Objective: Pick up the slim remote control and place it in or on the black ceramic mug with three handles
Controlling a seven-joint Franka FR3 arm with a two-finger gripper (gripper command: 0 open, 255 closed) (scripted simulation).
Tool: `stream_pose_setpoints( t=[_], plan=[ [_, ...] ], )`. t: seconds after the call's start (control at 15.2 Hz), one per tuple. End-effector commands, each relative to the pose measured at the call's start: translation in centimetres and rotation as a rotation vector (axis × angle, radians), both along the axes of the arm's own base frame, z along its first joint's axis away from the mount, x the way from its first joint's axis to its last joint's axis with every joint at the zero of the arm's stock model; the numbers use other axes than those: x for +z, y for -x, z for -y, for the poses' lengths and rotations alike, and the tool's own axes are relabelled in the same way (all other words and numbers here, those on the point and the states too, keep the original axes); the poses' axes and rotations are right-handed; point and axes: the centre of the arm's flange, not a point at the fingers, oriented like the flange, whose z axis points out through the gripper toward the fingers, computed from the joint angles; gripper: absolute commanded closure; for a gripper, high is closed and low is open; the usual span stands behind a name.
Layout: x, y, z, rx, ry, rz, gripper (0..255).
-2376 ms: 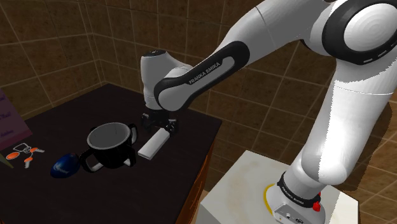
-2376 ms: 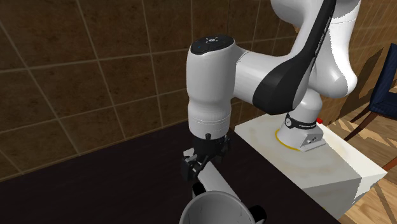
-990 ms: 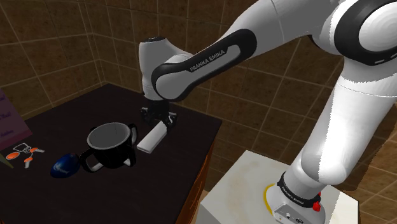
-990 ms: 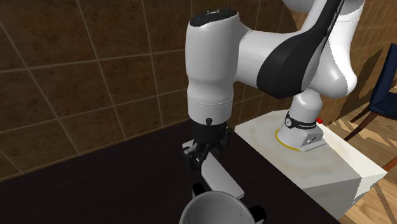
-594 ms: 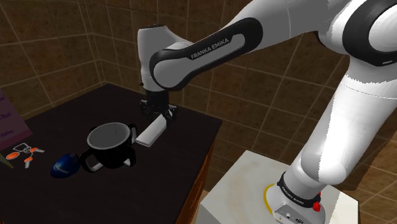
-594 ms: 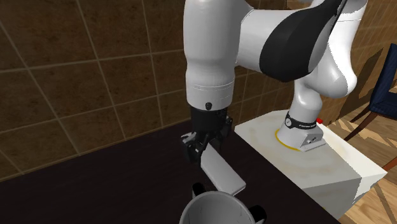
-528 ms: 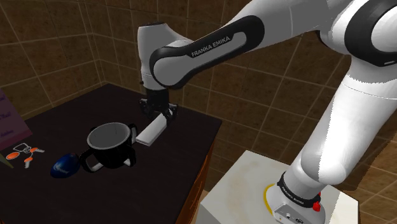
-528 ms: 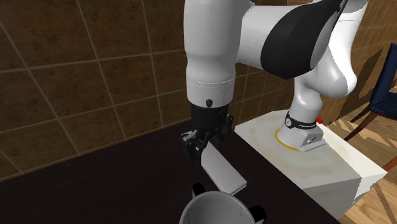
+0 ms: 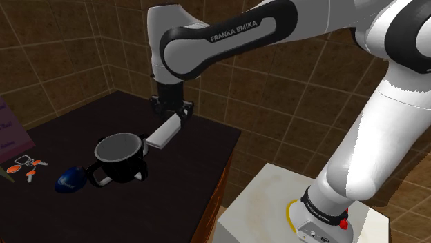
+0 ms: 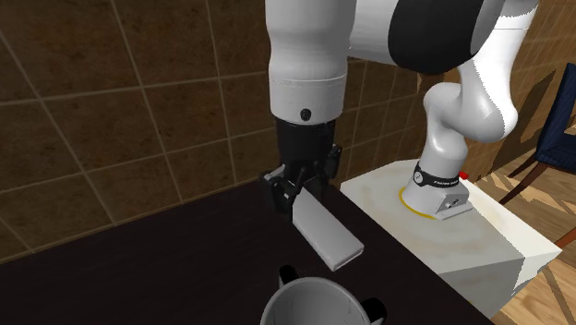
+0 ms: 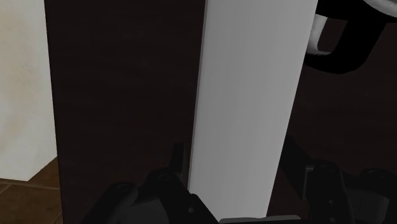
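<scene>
Above the dark table (image 9: 183, 172), hand (image 9: 173, 114) clasps remote (image 9: 161, 134) slanting down toward mug (image 9: 121, 166)

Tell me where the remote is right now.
In the shoulder view the white remote hangs tilted in the gripper, clear of the dark table, its lower end close to the right of the black mug.

It looked to me like a room in a house: brown tiled walls (image 9: 62, 48), dark table (image 9: 200, 159), plank floor (image 10: 554, 295), and a blue chair (image 10: 563, 120) at three o'clock in the second exterior view.
</scene>
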Motion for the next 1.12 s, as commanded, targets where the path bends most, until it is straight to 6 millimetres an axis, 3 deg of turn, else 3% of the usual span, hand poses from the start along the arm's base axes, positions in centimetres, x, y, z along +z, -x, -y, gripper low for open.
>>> stream_pose_setpoints(
  t=[0.0, 0.86, 1.06],
  plan=[
    [1.1, 0.0, 0.0, 0.000, 0.000, 0.000, 255],
    [7.6, 0.0, 0.0, 0.000, 0.000, 0.000, 255],
    [7.7, -0.6, -3.9, 0.000, 0.000, 0.000, 255]
  ],
)
